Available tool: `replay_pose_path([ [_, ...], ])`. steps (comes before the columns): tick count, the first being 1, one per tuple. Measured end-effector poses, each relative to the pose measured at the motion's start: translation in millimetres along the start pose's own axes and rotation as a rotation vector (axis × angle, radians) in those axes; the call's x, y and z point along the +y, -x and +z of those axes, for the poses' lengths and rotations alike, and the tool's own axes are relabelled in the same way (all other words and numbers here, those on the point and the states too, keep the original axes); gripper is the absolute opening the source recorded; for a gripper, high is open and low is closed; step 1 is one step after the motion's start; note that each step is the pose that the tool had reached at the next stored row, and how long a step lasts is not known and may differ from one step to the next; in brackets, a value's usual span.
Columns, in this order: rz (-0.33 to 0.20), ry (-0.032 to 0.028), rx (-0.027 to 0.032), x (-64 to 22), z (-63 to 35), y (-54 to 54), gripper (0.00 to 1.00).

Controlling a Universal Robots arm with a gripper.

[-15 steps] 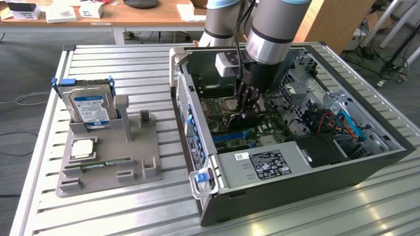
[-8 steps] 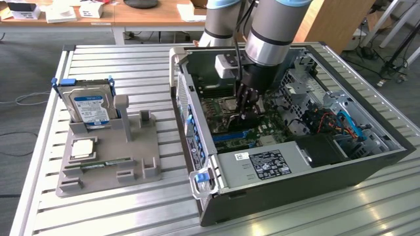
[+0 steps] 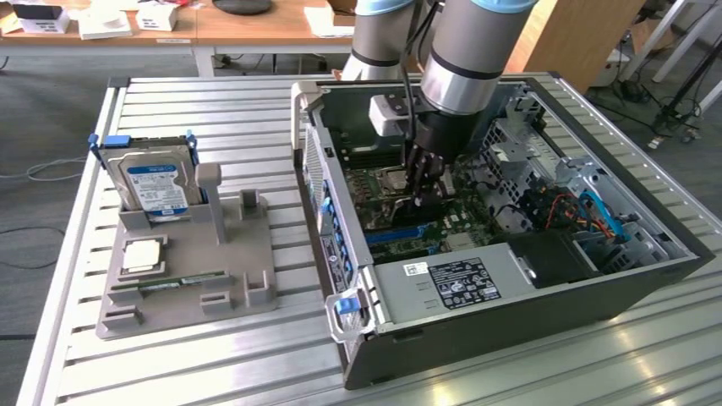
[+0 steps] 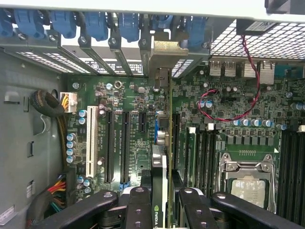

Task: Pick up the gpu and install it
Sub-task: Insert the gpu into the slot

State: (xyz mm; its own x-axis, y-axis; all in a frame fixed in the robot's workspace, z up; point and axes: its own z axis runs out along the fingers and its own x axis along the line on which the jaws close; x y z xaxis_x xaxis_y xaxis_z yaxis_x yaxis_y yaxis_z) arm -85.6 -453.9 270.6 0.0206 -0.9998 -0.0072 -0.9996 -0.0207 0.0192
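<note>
Gripping the gpu (image 4: 160, 157) edge-on in the gripper (image 4: 162, 202), low over the motherboard (image 4: 128, 95). Could miss its slot if tilted, scraping components. Could snag the bracket (image 4: 164, 52) against the case (image 4: 28, 119).

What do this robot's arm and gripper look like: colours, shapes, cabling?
The arm is a thick silver-grey tube with a black ring and pale blue joint caps. A thin black cable runs beside it, and a small white box sits at the wrist. The gripper is black, its fingers built of rounded links with round pivot pins.
</note>
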Motion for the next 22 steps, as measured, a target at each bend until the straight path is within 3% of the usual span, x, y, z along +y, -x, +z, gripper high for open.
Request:
replay_pose_path([
  [22,0.0,0.0,-0.0001,4.9,0.1,-1.0,0.27],
])
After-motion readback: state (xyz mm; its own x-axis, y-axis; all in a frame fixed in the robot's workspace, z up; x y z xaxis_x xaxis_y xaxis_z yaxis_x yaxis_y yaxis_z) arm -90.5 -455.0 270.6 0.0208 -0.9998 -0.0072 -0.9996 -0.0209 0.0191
